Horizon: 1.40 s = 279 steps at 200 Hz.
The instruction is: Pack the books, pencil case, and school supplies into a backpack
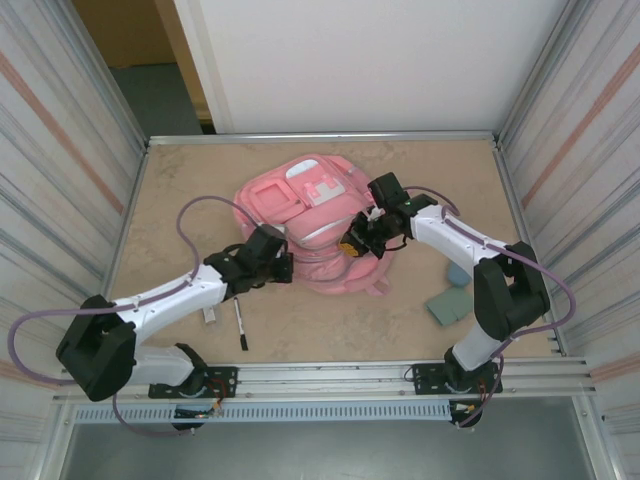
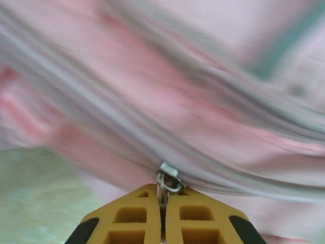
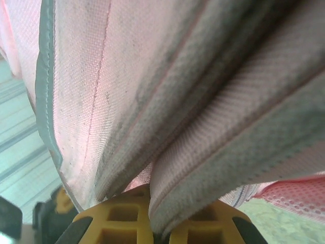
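Left hand pinching the zipper pull at 7 o'clock on the backpack, right hand clamped on its fabric at 4.

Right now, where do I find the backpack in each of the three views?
Top: backpack in the middle of the table.
Left wrist: blurred pink fabric across the frame; left claw shut on its zip pull.
Right wrist: pink and grey folds across the frame; right claw shut on a fold.
Shared landmark: the claws, both at the backpack in the top view, yellow-tipped at the bottom of each wrist view.
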Each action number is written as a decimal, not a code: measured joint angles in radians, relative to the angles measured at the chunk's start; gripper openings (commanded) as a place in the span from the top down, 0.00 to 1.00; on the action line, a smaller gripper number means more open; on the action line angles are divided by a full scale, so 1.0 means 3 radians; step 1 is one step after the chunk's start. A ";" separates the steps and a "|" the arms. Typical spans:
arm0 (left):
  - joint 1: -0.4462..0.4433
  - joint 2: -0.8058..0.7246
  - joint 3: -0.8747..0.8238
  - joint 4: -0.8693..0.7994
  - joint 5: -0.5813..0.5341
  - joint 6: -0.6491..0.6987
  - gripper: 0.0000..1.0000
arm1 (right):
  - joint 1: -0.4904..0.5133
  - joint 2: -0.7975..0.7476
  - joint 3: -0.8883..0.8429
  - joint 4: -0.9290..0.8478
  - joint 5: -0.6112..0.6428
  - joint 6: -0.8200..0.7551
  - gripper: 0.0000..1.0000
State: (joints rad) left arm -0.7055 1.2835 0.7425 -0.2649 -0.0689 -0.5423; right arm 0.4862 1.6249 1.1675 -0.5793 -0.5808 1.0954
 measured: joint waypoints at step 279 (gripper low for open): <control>0.1431 -0.0642 -0.0050 -0.0028 0.1030 0.0390 0.43 | -0.0055 -0.0387 -0.0009 -0.0610 0.0315 -0.0684 0.41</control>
State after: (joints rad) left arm -0.2764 1.0908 0.7277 -0.2733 0.2401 -0.4252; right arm 0.4698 1.5089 1.1648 -0.7624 -0.4862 0.8902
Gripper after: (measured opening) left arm 0.542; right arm 0.578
